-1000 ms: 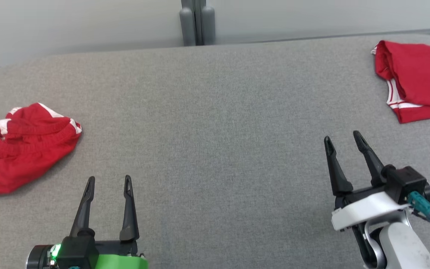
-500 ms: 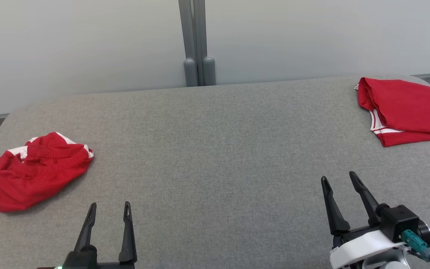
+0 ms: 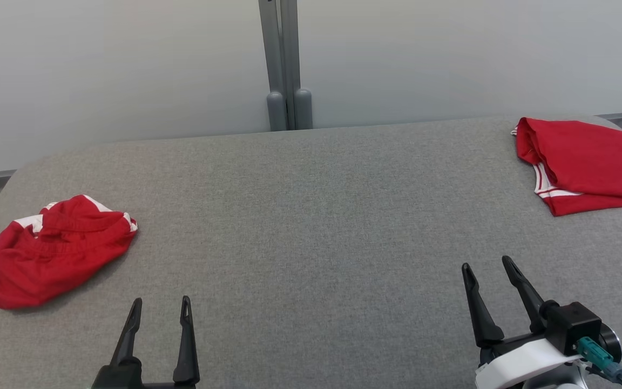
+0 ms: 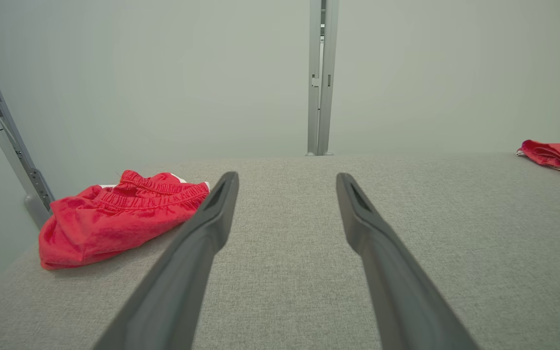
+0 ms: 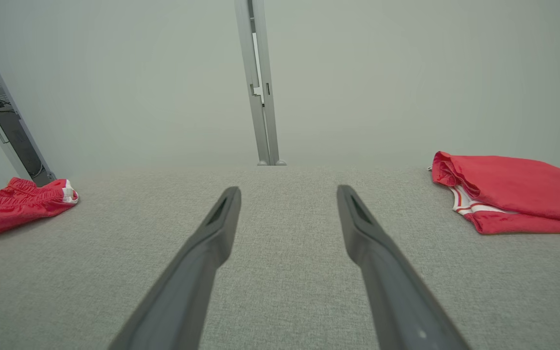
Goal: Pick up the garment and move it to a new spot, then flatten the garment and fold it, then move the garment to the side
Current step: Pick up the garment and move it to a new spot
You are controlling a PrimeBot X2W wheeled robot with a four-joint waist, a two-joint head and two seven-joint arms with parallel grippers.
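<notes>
- Your left gripper (image 3: 161,300), long dark fingers apart and empty, is over the near edge of the grey fabric-covered bench (image 3: 311,216), left of middle.
- Your right gripper (image 3: 487,263), equally spread and empty, is towards the near right corner.
- The crumpled red shorts with white trim (image 3: 52,251) lie by the left edge, well apart from both grippers.
- The folded red white-striped garment (image 3: 586,162) rests at the far right corner.

A crumpled red garment (image 3: 54,251) is recorded at the left of the frame, lying on the grey table (image 3: 311,216). A folded red garment (image 3: 586,162) is noted at the upper right edge. The left gripper (image 3: 161,299) at lower left and the right gripper (image 3: 486,262) at lower right are seen with fingers parted, well apart from both garments.
</notes>
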